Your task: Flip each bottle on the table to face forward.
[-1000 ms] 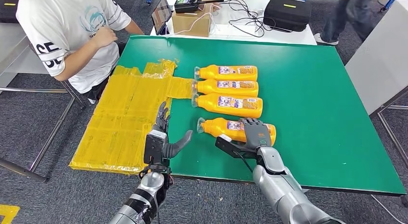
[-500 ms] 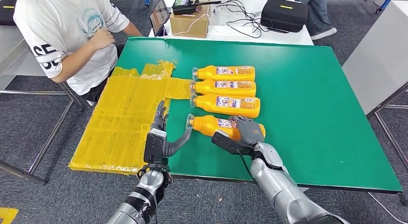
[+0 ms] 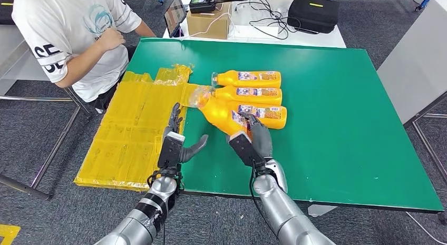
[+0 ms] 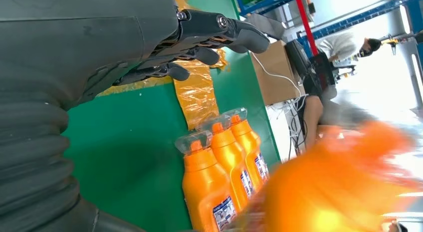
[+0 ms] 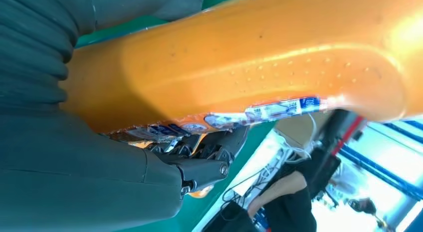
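gripping tilted bottle (image 3: 220, 114), right hand (image 3: 256, 137) fingers wrapped round base; left hand (image 3: 176, 146) fingers spread, empty.

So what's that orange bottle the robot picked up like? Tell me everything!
The orange plastic bottle has a clear cap and a colourful printed label. The robot's right hand grips its bottom end and holds it tilted above the green table, cap pointing up and away toward the yellow sheet. In the head view it overlaps the nearest of three matching bottles lying in a row.
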`<action>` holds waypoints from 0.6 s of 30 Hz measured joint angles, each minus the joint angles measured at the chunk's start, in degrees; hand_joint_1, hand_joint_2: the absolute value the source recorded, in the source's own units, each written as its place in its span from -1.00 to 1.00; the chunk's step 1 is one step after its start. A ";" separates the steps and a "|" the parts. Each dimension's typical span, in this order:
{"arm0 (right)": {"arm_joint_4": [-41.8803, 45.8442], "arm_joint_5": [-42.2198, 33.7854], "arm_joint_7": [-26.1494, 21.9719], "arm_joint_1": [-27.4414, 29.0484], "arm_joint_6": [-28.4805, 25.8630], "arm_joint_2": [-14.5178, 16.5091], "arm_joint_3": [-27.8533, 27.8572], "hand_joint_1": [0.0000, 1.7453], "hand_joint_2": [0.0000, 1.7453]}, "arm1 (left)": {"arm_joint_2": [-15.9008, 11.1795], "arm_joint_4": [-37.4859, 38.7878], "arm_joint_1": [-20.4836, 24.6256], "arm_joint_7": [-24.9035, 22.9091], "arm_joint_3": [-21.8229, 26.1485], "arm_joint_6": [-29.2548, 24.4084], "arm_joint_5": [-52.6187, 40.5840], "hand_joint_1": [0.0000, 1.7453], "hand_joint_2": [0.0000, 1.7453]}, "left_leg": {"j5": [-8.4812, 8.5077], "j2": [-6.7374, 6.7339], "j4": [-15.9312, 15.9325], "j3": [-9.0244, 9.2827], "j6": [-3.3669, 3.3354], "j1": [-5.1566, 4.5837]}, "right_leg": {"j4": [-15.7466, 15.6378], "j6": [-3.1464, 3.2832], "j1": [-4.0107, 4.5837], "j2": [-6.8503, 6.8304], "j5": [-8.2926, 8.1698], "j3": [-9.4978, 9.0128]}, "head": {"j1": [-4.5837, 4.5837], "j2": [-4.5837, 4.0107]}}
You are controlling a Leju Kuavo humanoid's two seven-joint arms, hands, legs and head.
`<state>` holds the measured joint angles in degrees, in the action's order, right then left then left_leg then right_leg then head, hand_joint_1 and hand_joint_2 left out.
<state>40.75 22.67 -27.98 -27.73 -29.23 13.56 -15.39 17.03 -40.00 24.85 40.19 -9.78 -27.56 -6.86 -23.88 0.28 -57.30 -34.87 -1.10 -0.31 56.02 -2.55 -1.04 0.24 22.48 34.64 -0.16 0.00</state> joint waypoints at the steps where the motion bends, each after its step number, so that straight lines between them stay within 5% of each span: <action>1: 0.33 -0.56 -0.29 0.13 -0.14 0.33 0.01 1.00 1.00 | -0.09 0.23 0.22 0.00 0.03 0.05 -0.10 -1.00 1.00 | 0.00 0.00 0.00 -0.03 0.00 0.00 | 0.00 0.00 0.00 0.00 0.00 0.03 | 0.00 0.00; 18: -0.61 -4.12 -3.12 -0.69 2.15 4.46 -1.49 1.00 1.00 | -0.28 1.90 2.40 -1.70 -0.40 12.05 0.38 -1.00 1.00 | 0.00 0.00 0.00 -0.22 0.00 0.00 | 0.00 0.00 0.00 -0.01 0.00 0.24 | 0.01 0.01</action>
<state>40.14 18.55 -31.09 -28.43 -27.08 18.02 -16.89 16.75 -38.10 27.26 38.50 -10.18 -15.51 -6.48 -23.88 0.28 -57.30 -35.09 -1.10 -0.31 56.03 -2.55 -1.03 0.23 22.47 34.89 -0.15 0.01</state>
